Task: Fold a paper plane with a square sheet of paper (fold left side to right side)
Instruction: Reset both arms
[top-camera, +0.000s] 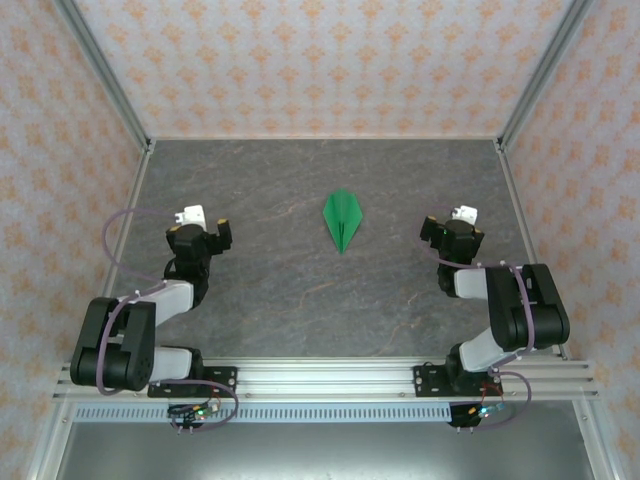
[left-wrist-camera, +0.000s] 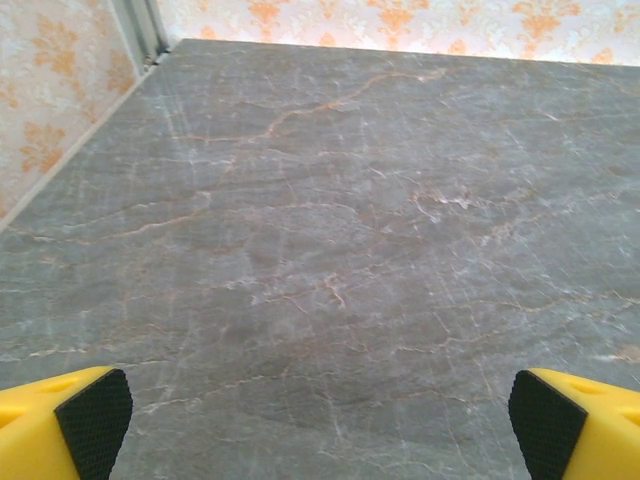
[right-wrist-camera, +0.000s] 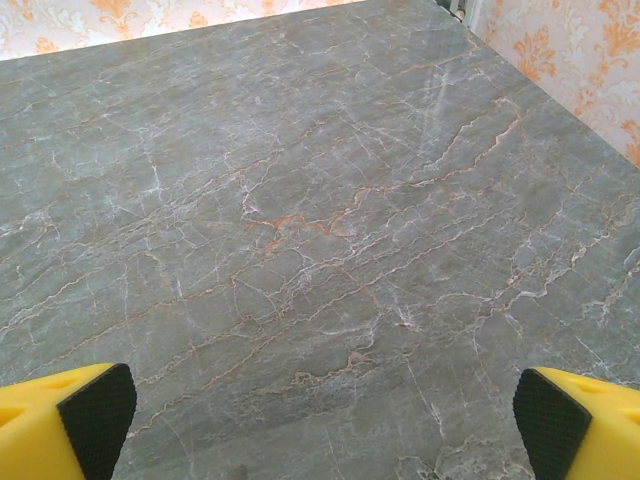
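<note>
The left jaws stood wide with nothing between them, their black pads (left-wrist-camera: 92, 425) far apart above the grey marbled surface (left-wrist-camera: 330, 250). The right jaws were just as wide and held nothing, pads (right-wrist-camera: 95, 420) over the same stone. Between the two arms, well apart from both, the green paper plane (top-camera: 341, 220) lay flat on the surface, its narrow tip toward the arms' bases.
</note>
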